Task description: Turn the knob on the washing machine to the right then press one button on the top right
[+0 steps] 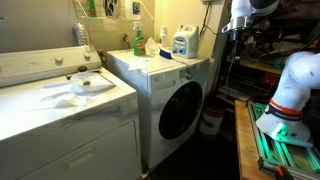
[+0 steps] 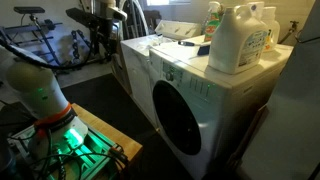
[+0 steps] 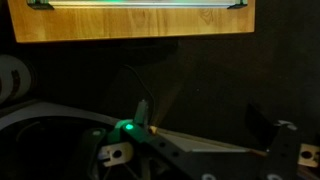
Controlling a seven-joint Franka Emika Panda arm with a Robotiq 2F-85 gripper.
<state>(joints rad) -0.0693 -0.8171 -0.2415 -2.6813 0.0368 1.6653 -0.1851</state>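
The white front-loading washing machine (image 1: 170, 85) with its round dark glass door (image 1: 180, 112) stands in the middle; it also shows in an exterior view (image 2: 215, 95). Its knob and buttons are small but can be made out. My gripper (image 1: 236, 30) hangs high up, to the side of the machine and apart from it, and it also shows in an exterior view (image 2: 100, 35). In the wrist view the gripper (image 3: 200, 120) is open and empty, over dark floor and the wooden base board (image 3: 130, 25). The machine does not show in the wrist view.
A wider white appliance (image 1: 60, 110) with cloths on it stands beside the machine. A green bottle (image 1: 138, 40) and a white detergent jug (image 1: 182, 42) (image 2: 240, 40) stand on the machine's top. The arm's base (image 1: 285, 110) sits on a green-lit wooden platform (image 2: 70, 140).
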